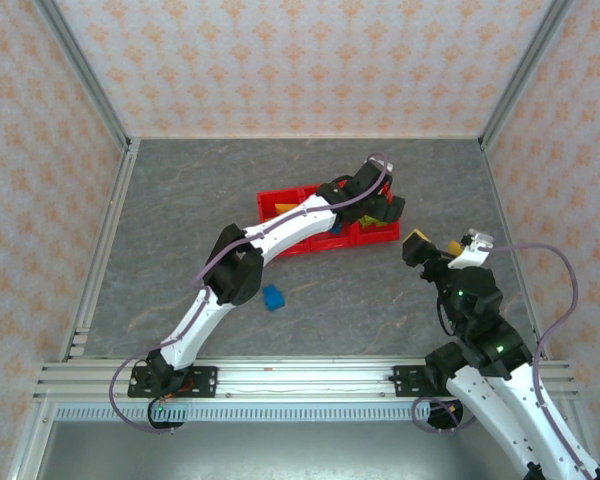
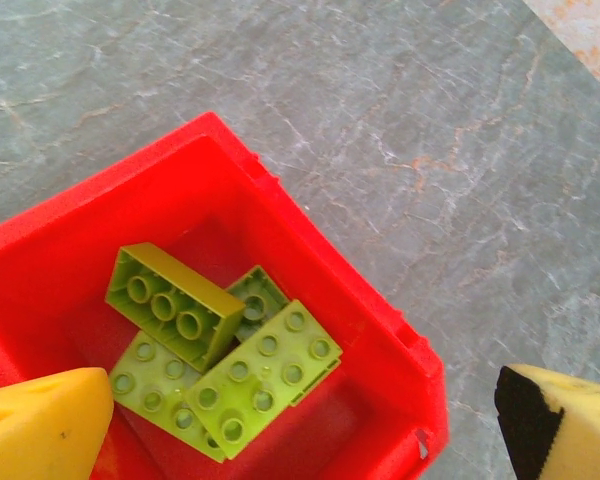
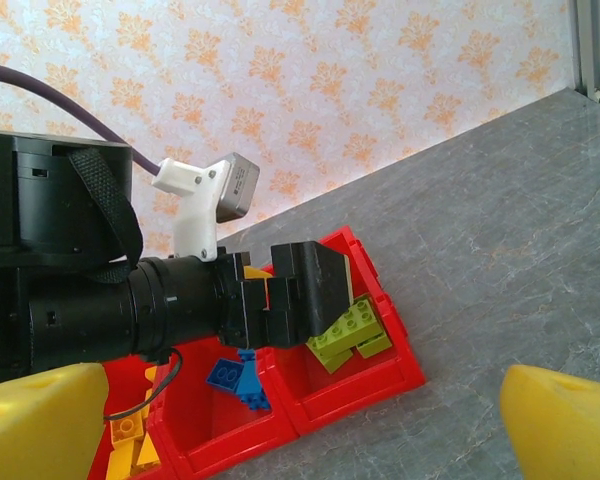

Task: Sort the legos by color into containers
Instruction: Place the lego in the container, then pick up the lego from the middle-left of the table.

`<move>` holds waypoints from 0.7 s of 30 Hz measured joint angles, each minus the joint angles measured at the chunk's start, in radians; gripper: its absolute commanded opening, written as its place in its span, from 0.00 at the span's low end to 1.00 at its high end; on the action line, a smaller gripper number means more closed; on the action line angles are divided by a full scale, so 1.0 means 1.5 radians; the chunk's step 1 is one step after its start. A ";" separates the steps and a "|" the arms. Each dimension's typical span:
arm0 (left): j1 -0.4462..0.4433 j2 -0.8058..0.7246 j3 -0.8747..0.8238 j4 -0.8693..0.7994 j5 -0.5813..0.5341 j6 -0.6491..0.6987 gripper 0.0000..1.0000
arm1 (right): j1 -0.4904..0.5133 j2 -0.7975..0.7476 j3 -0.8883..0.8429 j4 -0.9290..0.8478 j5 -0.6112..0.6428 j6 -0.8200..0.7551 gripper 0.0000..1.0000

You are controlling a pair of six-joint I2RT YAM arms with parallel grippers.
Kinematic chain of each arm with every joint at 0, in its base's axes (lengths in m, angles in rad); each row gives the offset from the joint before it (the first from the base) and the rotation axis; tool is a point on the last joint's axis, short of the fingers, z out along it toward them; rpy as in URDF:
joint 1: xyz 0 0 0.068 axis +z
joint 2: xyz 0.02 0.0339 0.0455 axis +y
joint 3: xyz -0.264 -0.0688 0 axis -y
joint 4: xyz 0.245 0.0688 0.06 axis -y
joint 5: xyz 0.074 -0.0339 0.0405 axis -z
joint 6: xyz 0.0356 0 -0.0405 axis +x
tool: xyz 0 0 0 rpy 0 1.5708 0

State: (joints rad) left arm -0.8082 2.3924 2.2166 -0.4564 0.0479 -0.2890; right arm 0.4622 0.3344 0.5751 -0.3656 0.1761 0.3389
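Left wrist showed my left gripper (image 2: 300,425) spread empty over the green legos (image 2: 230,360); I feared a finger (image 2: 40,430) clipping the containers' (image 2: 380,330) wall.

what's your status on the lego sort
Left gripper open over end bin, lime legos inside. Right gripper open, empty. One blue lego loose on table.

A grey marbled table (image 1: 180,200) bears the red containers (image 1: 280,205) and one loose blue lego (image 1: 273,297).
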 measured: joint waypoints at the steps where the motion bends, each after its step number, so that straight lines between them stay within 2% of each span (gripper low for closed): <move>1: -0.001 -0.007 -0.010 0.002 0.001 0.000 0.99 | 0.000 0.000 0.000 0.000 0.000 0.000 1.00; 6: -0.020 -0.094 -0.113 0.006 -0.012 0.010 0.99 | 0.000 -0.001 0.000 0.000 -0.001 -0.001 1.00; 11: -0.056 -0.251 -0.268 0.011 -0.062 0.009 0.99 | 0.000 -0.001 -0.001 0.001 -0.003 -0.002 1.00; 17: -0.126 -0.446 -0.496 0.007 -0.172 -0.055 0.99 | 0.000 -0.001 -0.010 0.010 -0.010 -0.002 1.00; 21: -0.170 -0.546 -0.623 -0.013 -0.204 -0.111 0.99 | 0.000 -0.001 -0.011 0.010 -0.013 -0.005 1.00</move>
State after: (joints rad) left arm -1.0634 1.5738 1.2819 -0.4755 -0.2577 -0.4561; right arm 0.4622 0.3336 0.5591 -0.3504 0.1566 0.3317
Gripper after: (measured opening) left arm 0.994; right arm 0.996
